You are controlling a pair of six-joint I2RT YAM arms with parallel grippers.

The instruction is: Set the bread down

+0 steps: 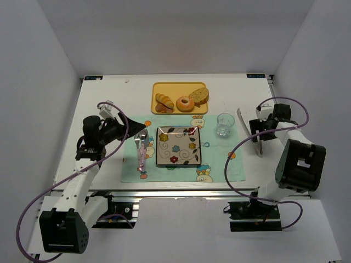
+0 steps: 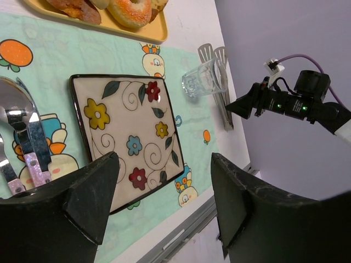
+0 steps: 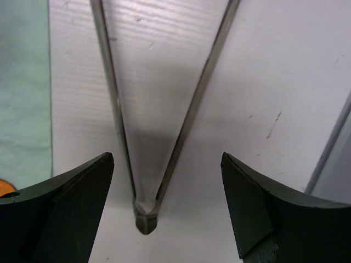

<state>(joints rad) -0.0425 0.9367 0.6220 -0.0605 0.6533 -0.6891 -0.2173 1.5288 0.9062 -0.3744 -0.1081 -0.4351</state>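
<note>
Top external: bread (image 1: 164, 101) seemingly diagonal (far-left to near-right); left end effector (image 2: 164, 160), right end effector (image 3: 167, 159) agape.

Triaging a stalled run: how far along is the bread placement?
Nothing done yet: the croissant sits on the yellow tray and the floral plate is bare. In hand: nothing; the right gripper is open over the hinge end of the tongs, ungrasped. The left gripper is open and empty. Left: likely grasp tongs, pick croissant, place it.
</note>
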